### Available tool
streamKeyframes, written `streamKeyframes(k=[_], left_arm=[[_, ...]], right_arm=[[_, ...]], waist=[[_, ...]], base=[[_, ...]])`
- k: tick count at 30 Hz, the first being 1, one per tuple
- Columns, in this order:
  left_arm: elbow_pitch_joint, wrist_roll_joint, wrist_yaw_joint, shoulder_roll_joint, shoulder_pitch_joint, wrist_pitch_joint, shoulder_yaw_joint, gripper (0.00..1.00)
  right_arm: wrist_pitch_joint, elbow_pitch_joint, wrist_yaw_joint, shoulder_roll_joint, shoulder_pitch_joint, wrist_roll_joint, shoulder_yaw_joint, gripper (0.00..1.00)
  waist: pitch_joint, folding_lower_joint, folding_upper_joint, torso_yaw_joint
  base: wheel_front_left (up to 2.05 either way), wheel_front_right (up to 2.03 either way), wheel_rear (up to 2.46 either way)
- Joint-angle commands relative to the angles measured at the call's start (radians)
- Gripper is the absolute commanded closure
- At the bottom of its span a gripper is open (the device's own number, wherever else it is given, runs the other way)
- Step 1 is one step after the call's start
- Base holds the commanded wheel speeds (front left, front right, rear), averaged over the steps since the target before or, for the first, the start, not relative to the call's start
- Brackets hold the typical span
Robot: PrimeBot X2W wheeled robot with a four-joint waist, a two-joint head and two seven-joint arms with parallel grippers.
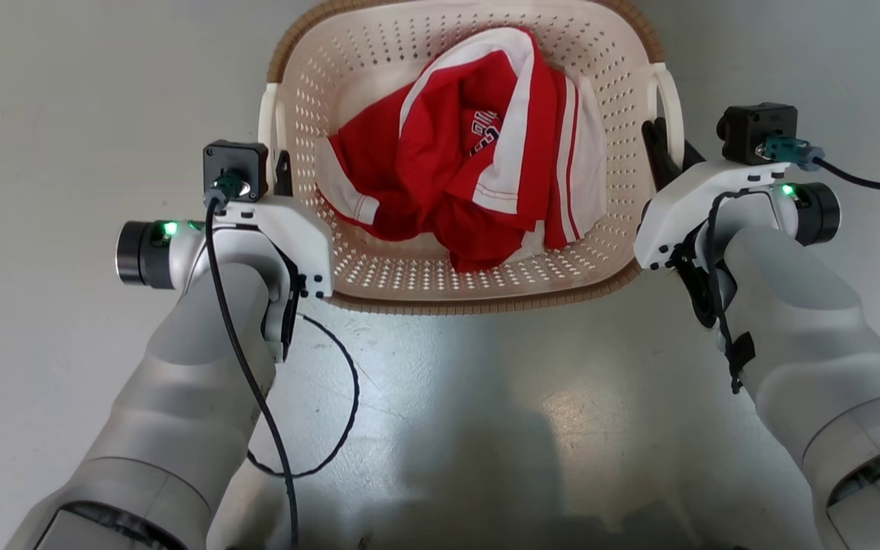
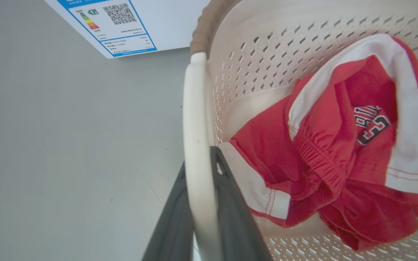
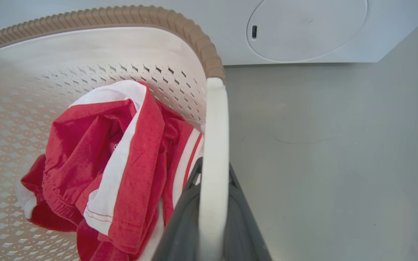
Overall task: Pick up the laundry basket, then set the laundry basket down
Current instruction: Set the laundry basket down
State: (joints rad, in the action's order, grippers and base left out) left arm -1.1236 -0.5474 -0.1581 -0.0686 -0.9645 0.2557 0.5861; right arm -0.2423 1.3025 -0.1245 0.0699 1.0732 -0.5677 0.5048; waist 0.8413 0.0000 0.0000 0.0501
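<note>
**Laundry basket pinched at both handles**

Head view: looking down into the laundry basket, cream, perforated, brown rim. On the grey floor or just above it, cannot tell which. Crumpled red-and-white sports garment inside. At the basket's left side, the left gripper; at its right side, the right gripper. Dark fingers mostly hidden behind wrists and handles here, so grip not readable from this angle.

Left wrist view: settles it. Jaws nearly closed on the white left loop handle, one finger on the basket side, the other on the outer side. Also a number patch on the garment, and beyond the basket a washer corner with an energy label.

Right wrist view: same pinch on the right loop handle, jaws nearly closed, fingers either side. Beyond the basket, washer front with a round door.
</note>
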Motion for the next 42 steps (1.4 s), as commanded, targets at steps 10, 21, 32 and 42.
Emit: streamKeyframes(k=[10, 21, 32, 42], left_arm=[[0.025, 0.052, -0.006, -0.027, -0.011, 0.006, -0.043, 1.0], [0.021, 0.083, -0.002, -0.026, -0.014, 0.006, -0.068, 1.0], [0.004, 0.1, -0.005, -0.021, -0.017, 0.006, -0.097, 0.2], [0.011, 0.111, -0.006, -0.027, 0.003, 0.006, -0.131, 0.0]], right_arm=[[-0.019, -0.022, -0.006, -0.02, -0.006, 0.06, -0.027, 1.0], [-0.019, -0.035, -0.006, -0.02, -0.018, 0.073, -0.04, 1.0], [-0.019, -0.038, -0.006, -0.02, -0.021, 0.068, -0.036, 0.0], [-0.019, -0.046, -0.006, -0.02, -0.033, 0.084, -0.057, 0.0]], waist=[[0.044, 0.0, 0.0, 0.003], [0.064, 0.0, 0.0, -0.003], [0.064, 0.0, 0.0, -0.005], [0.02, 0.0, 0.0, -0.009]], base=[[0.0, 0.0, 0.0], [0.0, 0.0, 0.0], [0.0, 0.0, 0.0], [0.0, 0.0, 0.0]])
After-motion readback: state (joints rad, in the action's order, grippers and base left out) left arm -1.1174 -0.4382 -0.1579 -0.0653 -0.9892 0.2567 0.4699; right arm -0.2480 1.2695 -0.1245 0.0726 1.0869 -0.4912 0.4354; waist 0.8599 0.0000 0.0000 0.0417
